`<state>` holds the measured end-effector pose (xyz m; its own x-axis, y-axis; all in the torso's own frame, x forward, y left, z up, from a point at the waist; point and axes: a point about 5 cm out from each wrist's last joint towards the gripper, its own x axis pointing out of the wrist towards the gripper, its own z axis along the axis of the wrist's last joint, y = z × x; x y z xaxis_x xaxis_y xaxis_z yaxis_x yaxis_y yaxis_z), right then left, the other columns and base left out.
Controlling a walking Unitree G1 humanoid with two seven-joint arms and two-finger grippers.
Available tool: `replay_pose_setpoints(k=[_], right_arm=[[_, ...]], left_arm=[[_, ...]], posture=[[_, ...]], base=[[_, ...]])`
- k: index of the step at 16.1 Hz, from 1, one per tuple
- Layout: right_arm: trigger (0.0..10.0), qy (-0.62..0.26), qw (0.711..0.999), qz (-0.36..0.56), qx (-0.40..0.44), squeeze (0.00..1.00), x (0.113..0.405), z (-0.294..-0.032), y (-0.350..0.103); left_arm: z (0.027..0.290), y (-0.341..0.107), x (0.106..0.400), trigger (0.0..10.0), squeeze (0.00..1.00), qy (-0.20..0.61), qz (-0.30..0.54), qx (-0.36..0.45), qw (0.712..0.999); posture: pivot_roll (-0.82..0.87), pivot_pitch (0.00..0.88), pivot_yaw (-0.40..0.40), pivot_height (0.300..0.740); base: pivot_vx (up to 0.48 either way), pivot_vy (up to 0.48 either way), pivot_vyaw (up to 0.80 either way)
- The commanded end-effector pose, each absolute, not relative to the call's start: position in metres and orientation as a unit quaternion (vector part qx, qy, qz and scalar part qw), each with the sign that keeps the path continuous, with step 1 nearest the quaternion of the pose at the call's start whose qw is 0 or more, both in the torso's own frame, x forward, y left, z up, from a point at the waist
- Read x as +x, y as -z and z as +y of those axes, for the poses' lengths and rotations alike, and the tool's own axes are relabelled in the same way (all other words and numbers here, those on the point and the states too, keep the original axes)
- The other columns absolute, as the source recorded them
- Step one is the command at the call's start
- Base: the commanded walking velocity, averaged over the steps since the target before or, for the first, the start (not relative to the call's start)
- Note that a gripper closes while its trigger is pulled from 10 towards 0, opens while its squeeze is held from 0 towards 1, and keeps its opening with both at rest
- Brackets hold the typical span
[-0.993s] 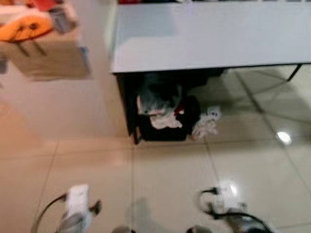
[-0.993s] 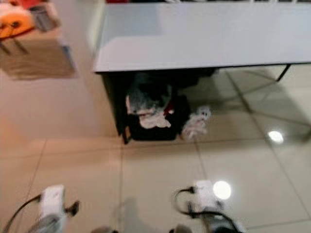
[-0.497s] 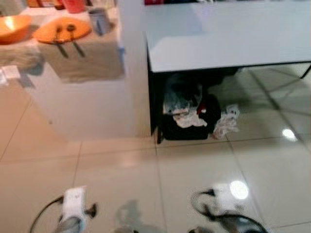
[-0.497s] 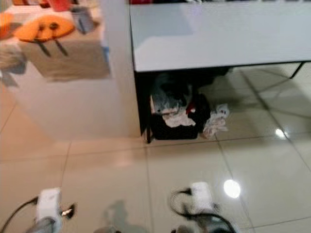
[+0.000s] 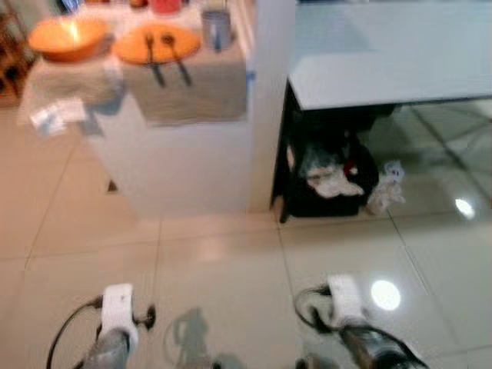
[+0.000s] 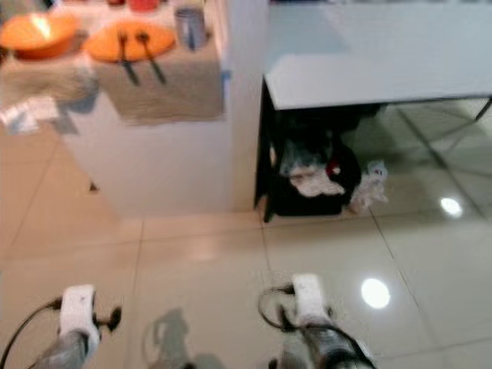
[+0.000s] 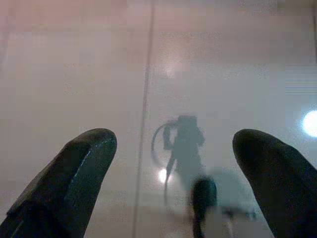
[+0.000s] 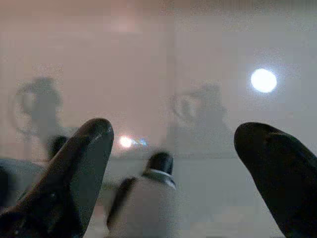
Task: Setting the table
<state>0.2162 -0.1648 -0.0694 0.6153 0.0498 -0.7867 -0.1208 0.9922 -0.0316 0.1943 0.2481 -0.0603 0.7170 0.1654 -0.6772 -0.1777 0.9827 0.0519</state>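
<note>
View has swung left relative to the frames 1.0 s and 0.5 s ago: the white counter [image 5: 192,169] now sits upper left of centre and the grey table [image 5: 384,58] has slid toward the right edge. This is camera motion; no object shows any displacement of its own against its neighbours. Frames are soft with motion blur. On the counter top lies a beige cloth [image 5: 196,92] draped over the front edge. An orange plate [image 5: 156,44] rests on the cloth, with two dark-handled utensils [image 5: 165,61] laid across it, handles pointing toward the robot and overhanging the plate rim. Left of the plate, just beside it, an orange bowl [image 5: 68,37]. Right of the plate, near the counter's corner, a grey-blue cup [image 5: 217,28], upright. A red object sits behind the plate at the top edge, too cropped to identify. A small pale packet [image 5: 55,117] lies at the counter's left edge below the bowl. Under the grey table, a black basket [image 5: 330,184] holds crumpled fabric, with a white rag [image 5: 387,184] on the floor just beside it. Floor [image 5: 215,261] is glossy beige tile with lamp reflections. Both arms hang low, well apart from the counter. Left gripper [image 7: 173,163]: fingers spread apart, nothing between them, tile below. Right gripper [image 8: 173,163]: fingers likewise spread apart, empty, above the tile.
</note>
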Motion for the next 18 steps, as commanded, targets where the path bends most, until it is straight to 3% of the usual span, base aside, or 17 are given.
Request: replay_pose_setpoints(k=[1, 4, 10, 13, 15, 18], right_arm=[[10.0, -0.034, 0.906, 0.420, -0.040, 0.00, 0.223, -0.176, 0.064], [10.0, -0.052, 0.930, 0.364, -0.019, 0.00, 0.251, -0.166, 0.045], [10.0, -0.067, 0.969, 0.239, 0.004, 0.00, 0.295, -0.159, 0.003], [10.0, -0.129, 0.981, 0.104, 0.097, 0.00, 0.326, -0.143, -0.046], [10.0, -0.190, 0.976, 0.015, 0.100, 0.00, 0.327, -0.130, -0.080], [10.0, -0.274, 0.951, -0.086, 0.117, 0.00, 0.296, -0.111, -0.135]], left_arm=[[0.244, 0.056, 0.201, 10.0, 0.00, -0.085, 0.343, -0.015, 0.935], [0.239, 0.039, 0.220, 10.0, 0.00, -0.057, 0.265, -0.013, 0.963], [0.222, 0.019, 0.238, 10.0, 0.00, 0.004, 0.181, -0.004, 0.983], [0.209, -0.027, 0.256, 10.0, 0.00, 0.057, 0.057, 0.005, 0.997], [0.205, -0.059, 0.252, 10.0, 0.00, 0.078, -0.009, 0.011, 0.997], [0.183, -0.115, 0.232, 10.0, 0.00, 0.147, -0.099, 0.006, 0.984]], posture=[[-0.07, 0.078, 0.043, 0.740], [-0.06, 0.074, 0.034, 0.740], [-0.07, 0.067, 0.031, 0.740], [-0.06, 0.071, 0.024, 0.740], [-0.07, 0.081, 0.024, 0.740], [-0.08, 0.096, 0.013, 0.740]], base=[[0.000, 0.480, 0.00], [0.000, 0.000, 0.00], [0.471, 0.000, 0.62], [0.480, 0.000, 0.00], [0.480, 0.000, 0.00], [0.480, 0.000, 0.00]])
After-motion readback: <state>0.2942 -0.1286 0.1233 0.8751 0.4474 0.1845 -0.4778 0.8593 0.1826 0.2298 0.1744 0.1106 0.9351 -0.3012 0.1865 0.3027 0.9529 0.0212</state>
